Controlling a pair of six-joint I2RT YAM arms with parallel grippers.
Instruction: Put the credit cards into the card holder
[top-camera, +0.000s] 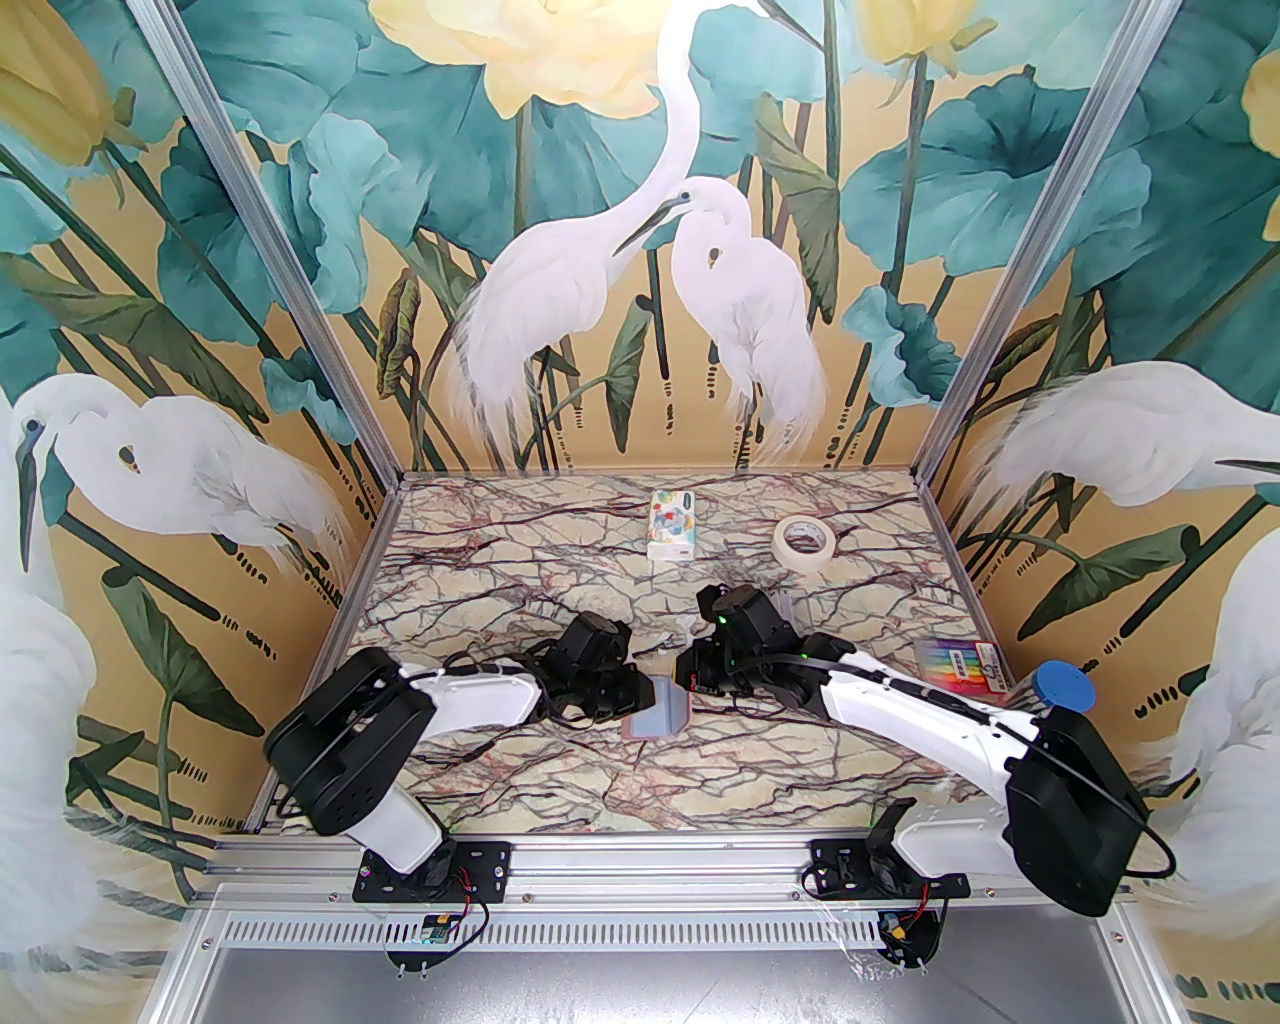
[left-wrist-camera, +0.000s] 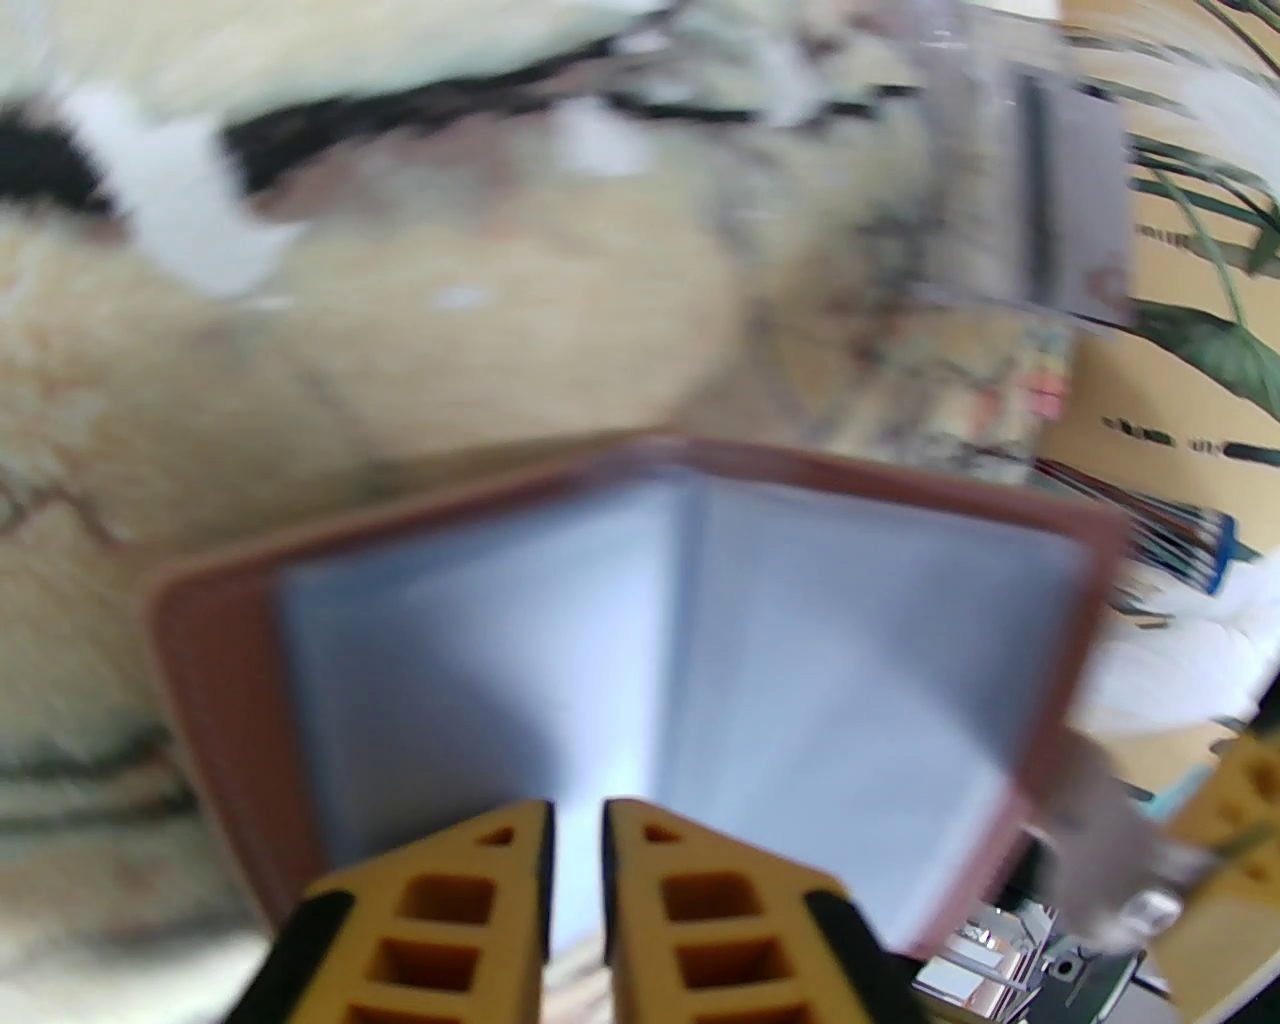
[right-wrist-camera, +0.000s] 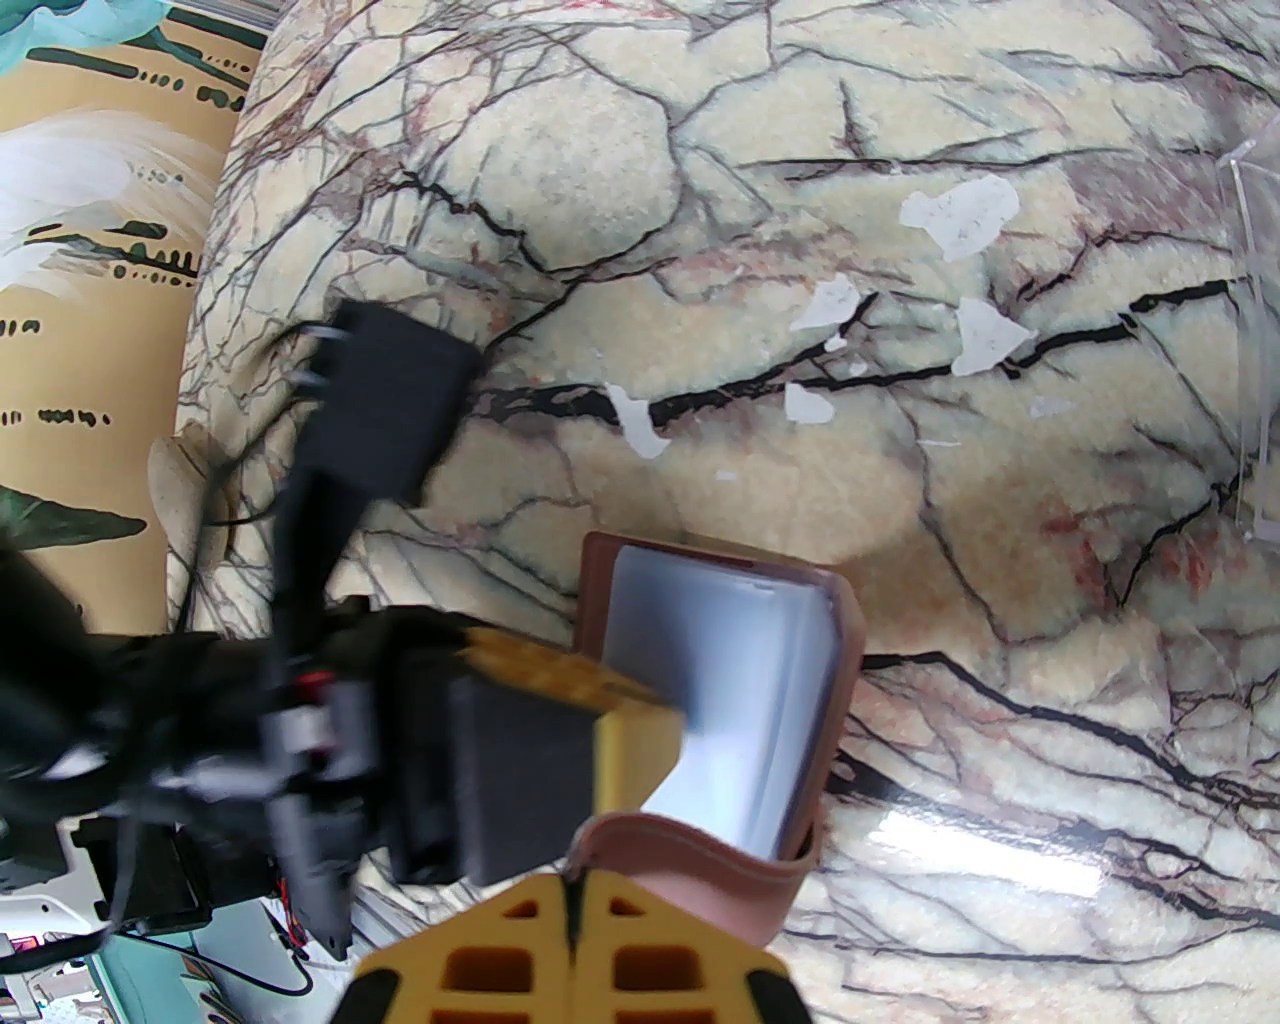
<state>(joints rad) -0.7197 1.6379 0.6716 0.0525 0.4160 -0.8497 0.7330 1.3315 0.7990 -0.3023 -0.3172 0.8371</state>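
The card holder (top-camera: 660, 716) lies open on the marble table between both grippers, dusty-pink outside with a pale blue lining (left-wrist-camera: 800, 640). My right gripper (right-wrist-camera: 574, 890) is shut on its pink lower flap (right-wrist-camera: 700, 870). My left gripper (left-wrist-camera: 576, 830) reaches into the near edge of the holder. Its yellow fingers (right-wrist-camera: 600, 700) are closed to a narrow slit over a pale inner leaf. A greyish credit card (left-wrist-camera: 1075, 190) with a dark stripe stands blurred inside a clear box beyond the holder.
A white patterned tissue pack (top-camera: 672, 523) and a tape roll (top-camera: 805, 545) sit at the back. A multicoloured striped pack (top-camera: 965, 665) and a blue disc (top-camera: 1065, 687) are at the right. The clear box wall (right-wrist-camera: 1250, 350) stands close by my right gripper.
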